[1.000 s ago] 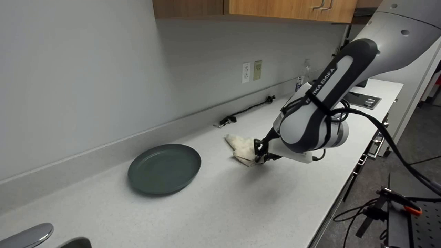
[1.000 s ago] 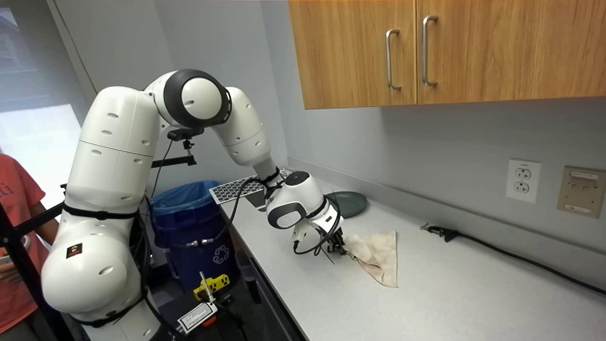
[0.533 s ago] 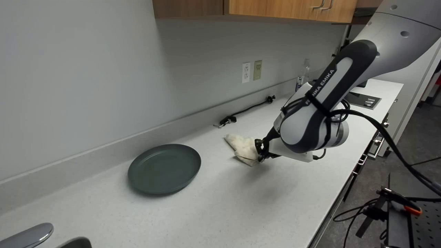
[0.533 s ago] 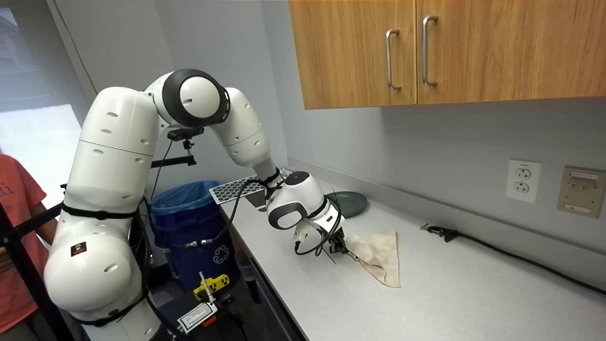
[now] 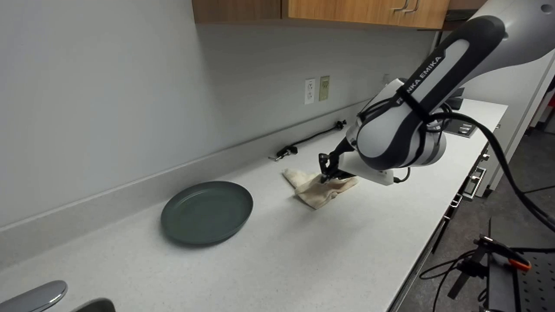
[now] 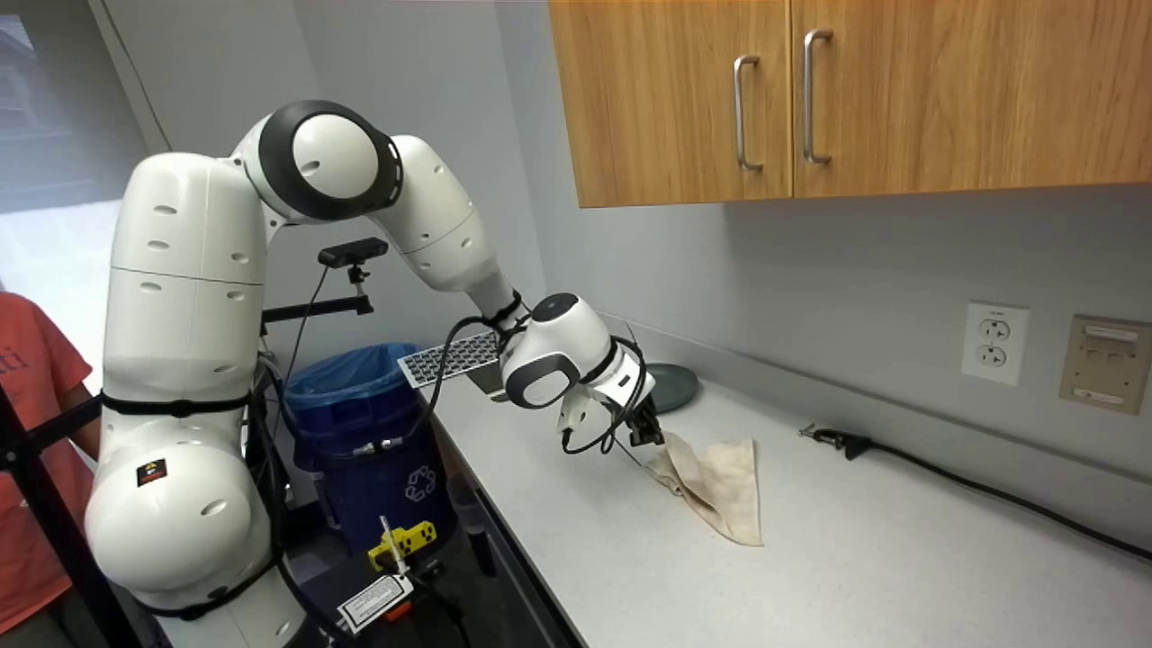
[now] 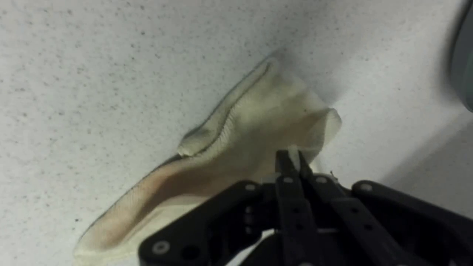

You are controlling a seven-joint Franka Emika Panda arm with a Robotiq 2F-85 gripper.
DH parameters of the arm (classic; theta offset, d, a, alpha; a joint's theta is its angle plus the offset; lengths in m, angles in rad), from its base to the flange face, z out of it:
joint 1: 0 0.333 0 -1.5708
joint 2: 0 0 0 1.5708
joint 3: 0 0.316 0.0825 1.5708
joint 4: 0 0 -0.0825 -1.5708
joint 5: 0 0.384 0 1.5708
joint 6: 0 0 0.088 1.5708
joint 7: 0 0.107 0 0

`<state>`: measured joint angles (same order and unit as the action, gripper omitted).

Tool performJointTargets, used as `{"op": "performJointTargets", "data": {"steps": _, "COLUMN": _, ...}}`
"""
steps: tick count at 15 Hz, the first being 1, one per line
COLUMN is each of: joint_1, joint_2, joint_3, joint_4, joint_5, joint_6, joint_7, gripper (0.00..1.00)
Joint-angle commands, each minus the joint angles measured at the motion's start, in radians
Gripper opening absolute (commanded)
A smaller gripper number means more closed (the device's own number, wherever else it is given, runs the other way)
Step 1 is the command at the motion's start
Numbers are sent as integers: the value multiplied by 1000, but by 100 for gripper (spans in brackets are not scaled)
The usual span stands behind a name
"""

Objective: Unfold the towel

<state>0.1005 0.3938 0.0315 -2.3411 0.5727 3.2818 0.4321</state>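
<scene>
The cream towel (image 5: 318, 193) lies crumpled and partly folded on the counter in both exterior views (image 6: 727, 490). In the wrist view the towel (image 7: 255, 136) spreads under the fingers, with a rolled hem on one side and a deep fold on the other. My gripper (image 7: 294, 158) is shut on the towel; a pale pinch of cloth shows between the fingertips. In both exterior views the gripper (image 5: 323, 171) is slightly above the counter and the pinched part is raised, while the rest stays down. The gripper (image 6: 650, 436) hides part of the towel.
A dark green plate (image 5: 207, 213) lies near the towel. A black clamp with a cable (image 5: 287, 151) lies along the wall. Wooden cabinets (image 6: 855, 99) hang above the counter (image 5: 277, 255). A keyboard (image 6: 450, 360) sits at the counter's far end.
My gripper has risen from the counter surface, pulling the pinched part of the towel up. The towel's near side now shows in an exterior view. The arm has drawn back and up.
</scene>
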Motion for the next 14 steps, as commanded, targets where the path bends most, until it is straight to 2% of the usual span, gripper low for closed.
{"op": "performJointTargets", "data": {"steps": 1, "joint_1": -7, "joint_2": -101, "joint_3": 10, "joint_4": -51, "joint_5": -14, "joint_6": -29, "joint_7": 14, "gripper": 1}}
{"op": "performJointTargets", "data": {"steps": 8, "joint_1": -10, "joint_2": -152, "joint_3": 11, "joint_4": -114, "joint_5": -21, "joint_6": -26, "joint_7": 6, "gripper": 1}}
{"op": "performJointTargets", "data": {"steps": 14, "joint_1": -17, "joint_2": -147, "joint_3": -1, "joint_4": -236, "joint_5": -37, "joint_6": -39, "joint_7": -2, "gripper": 1}}
